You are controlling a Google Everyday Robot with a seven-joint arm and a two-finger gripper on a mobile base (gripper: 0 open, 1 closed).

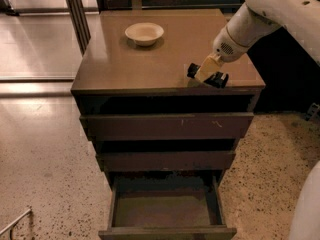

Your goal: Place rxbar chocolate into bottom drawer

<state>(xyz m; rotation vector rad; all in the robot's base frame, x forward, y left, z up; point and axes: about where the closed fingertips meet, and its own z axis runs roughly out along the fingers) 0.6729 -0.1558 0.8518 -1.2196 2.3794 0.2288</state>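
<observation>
Camera view, sole view. A dark brown wooden cabinet (150, 59) with three drawers stands on a pale speckled floor (40, 159).

Item 1: the bottom drawer (165, 211), lowest of the three, is pulled well out. It is a shallow box with a plain front, and its tan-brown inner floor is exposed to view.

Item 2: the middle drawer (167, 161) and the top drawer (167, 126) each have a dark gap above the front. Their interiors are in shadow and the contents cannot be made out.

Item 3: a cream round bowl (144, 33) sits on the cabinet top towards the rear, left of centre. Its hollow shows the same cream colour.

Item 4: the white robot arm (270, 14) reaches in from the upper right. Its gripper (206, 74) is at the front right edge of the cabinet top, well apart from the bowl. It is clamped across the small flat black rxbar chocolate (220, 79). A tan finger (206, 67) covers the bar's middle, and a black end shows at either side. Whether the bar touches the top or hangs just above it cannot be told. The bar is outside every drawer.
</observation>
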